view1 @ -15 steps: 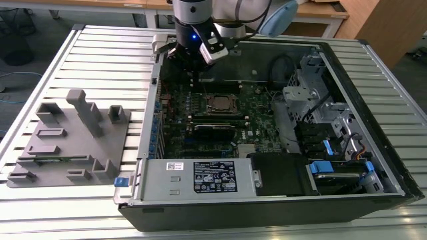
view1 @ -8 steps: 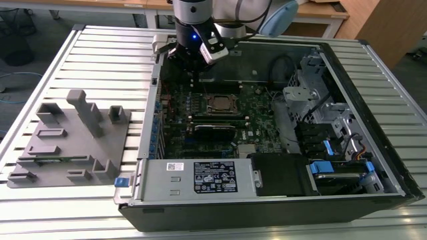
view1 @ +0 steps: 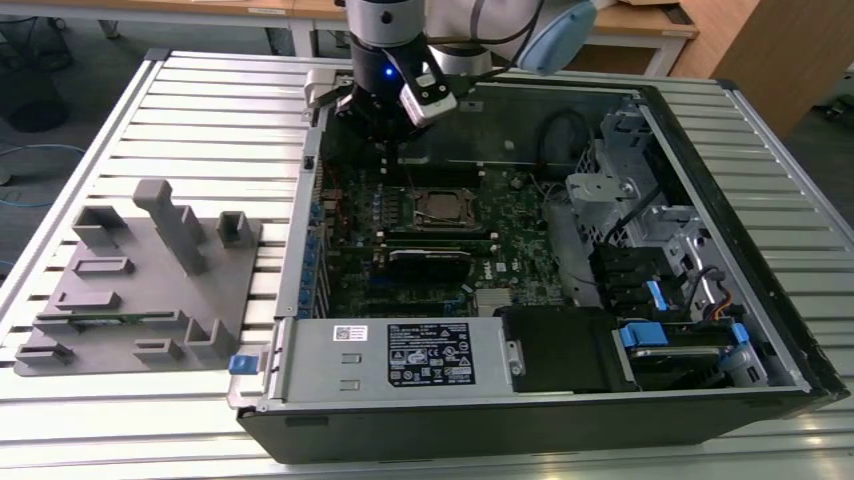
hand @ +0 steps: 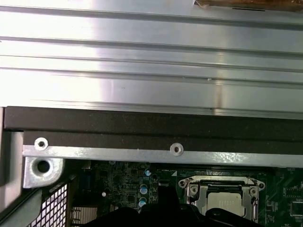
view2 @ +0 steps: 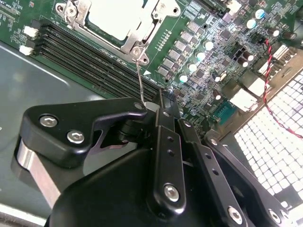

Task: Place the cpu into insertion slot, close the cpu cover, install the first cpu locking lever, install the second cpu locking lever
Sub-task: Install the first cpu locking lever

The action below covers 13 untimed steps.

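Nearest the lens in the second wrist view is the gripper (view2: 163,97): matt black, angular links held by round silver screws. Its two narrow fingers (view2: 165,137) are drawn together at the tips. One thin, bright wire lever (view2: 138,78) runs from the socket's corner screw to those tips. I cannot tell whether it is pinched there or only touching.

Beyond them lies the green motherboard (view2: 203,28), dotted with round silver-capped capacitors. The cpu (view2: 116,16), a flat square with a dull pale metal top, lies under the cpu cover (view2: 151,23), a thin silvery frame lying flat around it. Beside the socket are long black memory slots (view2: 85,56) with two white end clips. A twisted red-and-black wire (view2: 270,80) crosses the board.

In the exterior view the insertion slot (view1: 414,215) sits at the centre of the frame, inside an open black computer case (view1: 534,440). A silver power supply (view1: 320,360) at lower centre carries a large black label with white print and a small white label. The case rests on a ribbed aluminium table (view1: 80,420). At the lower left is one grey plastic fixture plate (view1: 147,280) with upright posts.
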Each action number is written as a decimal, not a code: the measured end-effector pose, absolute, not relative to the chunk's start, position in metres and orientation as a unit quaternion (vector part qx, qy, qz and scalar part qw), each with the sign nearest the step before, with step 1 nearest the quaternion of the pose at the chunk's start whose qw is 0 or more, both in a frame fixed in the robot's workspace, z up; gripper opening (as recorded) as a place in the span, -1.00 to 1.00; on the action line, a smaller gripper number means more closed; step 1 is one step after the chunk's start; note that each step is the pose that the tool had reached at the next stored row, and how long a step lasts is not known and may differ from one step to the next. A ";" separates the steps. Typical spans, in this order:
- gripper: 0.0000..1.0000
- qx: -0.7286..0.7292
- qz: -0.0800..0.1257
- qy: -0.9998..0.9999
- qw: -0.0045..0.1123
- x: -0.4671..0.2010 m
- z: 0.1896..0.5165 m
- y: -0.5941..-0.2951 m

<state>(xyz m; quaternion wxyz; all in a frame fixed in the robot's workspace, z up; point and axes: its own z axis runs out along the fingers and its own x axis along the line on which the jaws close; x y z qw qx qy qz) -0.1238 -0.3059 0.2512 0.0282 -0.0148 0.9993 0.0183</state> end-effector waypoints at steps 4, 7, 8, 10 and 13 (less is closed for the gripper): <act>-0.79 -0.015 0.018 0.999 0.028 -0.124 0.253 -0.306; -0.79 -0.015 0.018 0.999 0.028 -0.124 0.255 -0.306; -0.79 -0.015 0.018 0.999 0.028 -0.124 0.255 -0.306; -0.79 -0.015 0.019 0.999 0.028 -0.124 0.255 -0.306; -0.79 -0.015 0.023 0.999 0.029 -0.124 0.255 -0.306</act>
